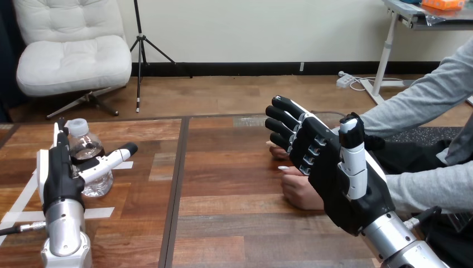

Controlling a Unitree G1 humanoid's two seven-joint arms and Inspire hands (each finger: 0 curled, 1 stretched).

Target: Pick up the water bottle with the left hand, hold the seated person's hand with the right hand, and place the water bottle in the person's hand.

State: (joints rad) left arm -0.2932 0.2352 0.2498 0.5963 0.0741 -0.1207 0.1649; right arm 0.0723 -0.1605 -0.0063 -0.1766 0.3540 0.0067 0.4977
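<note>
A wooden table (234, 223) of dark and reddish planks stretched across the head view, with a seam running front to back left of centre.

The robot's right hand (334, 167) was the biggest thing near the camera, raised above the table's right half on its silver forearm (402, 247). It was open, with its fingers (284, 120) straight and side by side, reaching up and to the left, and its thumb (351, 151) standing upright. Its palm faced the camera.

A person sat at the table's right side, with two grey-sleeved arms (429, 187) coming in from the right edge. The person's nearer hand (300, 192) rested on the table, loosely curled, partly hidden behind the robot's right hand. Only the fingertips of the person's farther hand (277, 151) peeked out to the left of the robot's fingers. Whether the robot's right hand touched either of them could not be told, and nothing was curled round them.

At the table's near left, the robot's left hand (57, 176) rose from its silver forearm (64, 234). It was open too, with its fingers pointing away from the camera and its thumb (111, 159) stretched out to the right.

The water bottle (88, 146), clear with a white cap, stood upright on the table in the gap between that thumb and the fingers. The thumb crossed in front of its lower half.

White tape strips (100, 213) lay on the table round the bottle and the left hand.
</note>
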